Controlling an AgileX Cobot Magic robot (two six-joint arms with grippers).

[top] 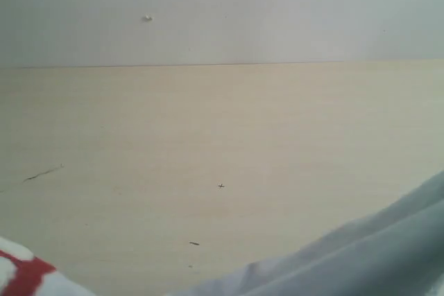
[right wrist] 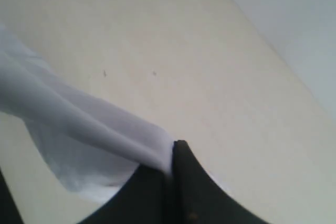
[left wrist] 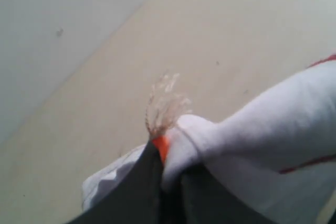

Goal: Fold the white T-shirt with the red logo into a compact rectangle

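Observation:
The white T-shirt (top: pixel 374 254) rises in a fold at the lower right of the exterior view. A scrap of the red logo (top: pixel 28 275) shows at the lower left corner. Neither gripper appears in the exterior view. In the left wrist view my left gripper (left wrist: pixel 168 161) is shut on the white T-shirt (left wrist: pixel 273 129), pinching thick cloth beside a small orange tag (left wrist: pixel 162 145) with frayed threads; thin red lines of the logo (left wrist: pixel 310 163) cross the cloth. In the right wrist view my right gripper (right wrist: pixel 172 161) is shut on a thin fold of the white T-shirt (right wrist: pixel 79 124), which hangs above the table.
A pale wooden table (top: pixel 222 136) fills the scene, with a small cross mark (top: pixel 220 186) and a dark scratch (top: pixel 41 172). A plain grey wall (top: pixel 222 5) stands behind its far edge.

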